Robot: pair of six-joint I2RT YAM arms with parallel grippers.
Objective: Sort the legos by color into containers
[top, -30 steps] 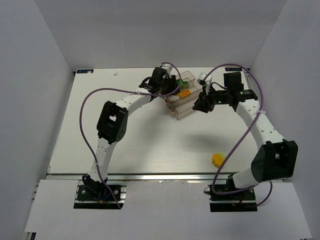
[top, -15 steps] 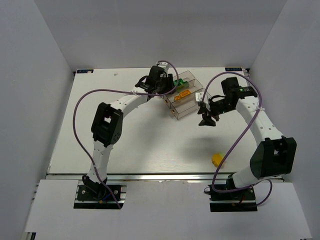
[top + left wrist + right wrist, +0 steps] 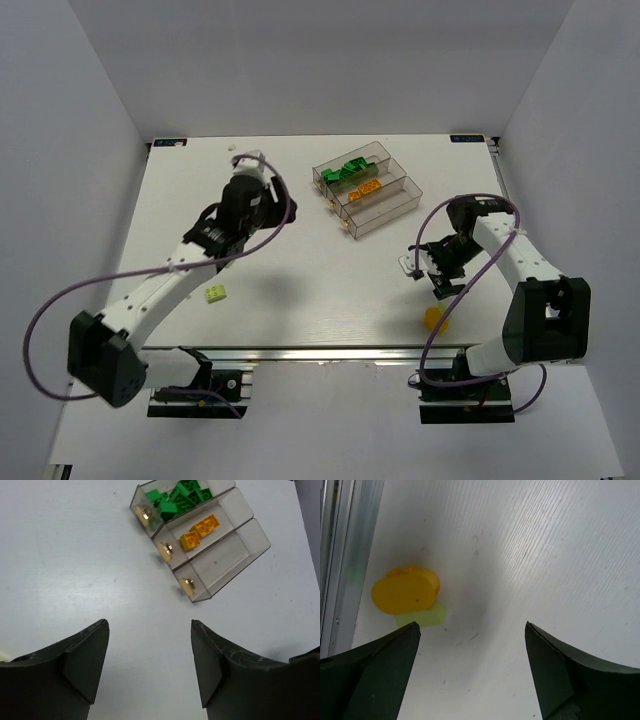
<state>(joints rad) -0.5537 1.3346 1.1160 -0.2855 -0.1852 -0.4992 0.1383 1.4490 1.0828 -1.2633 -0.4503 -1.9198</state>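
**Both arms off the tray; two strays left to sort**

Both arms have come away from the tray, where they were working a second ago. So the last drops are done, and you are now between picks.

The left gripper has swung back toward 9 o'clock and hangs high over the table. Its fingers are spread with nothing between them. The pale brick lies below it at about 7 o'clock, well apart from the tray.

The right gripper has dropped toward 5 o'clock, also spread and empty. The yellow piece sits near the table's front edge. In the right wrist view it lies at 10 o'clock, outside the fingers, not between them. A pale green bit touches its lower side, and you cannot tell what that is.

The tray sits at 1 o'clock:
- The far trough holds the green bricks.
- The middle trough holds the orange bricks.
- The near trough is bare.

The sort looks nearly finished. Before the right gripper closes, you will likely need to shift it over the yellow piece.
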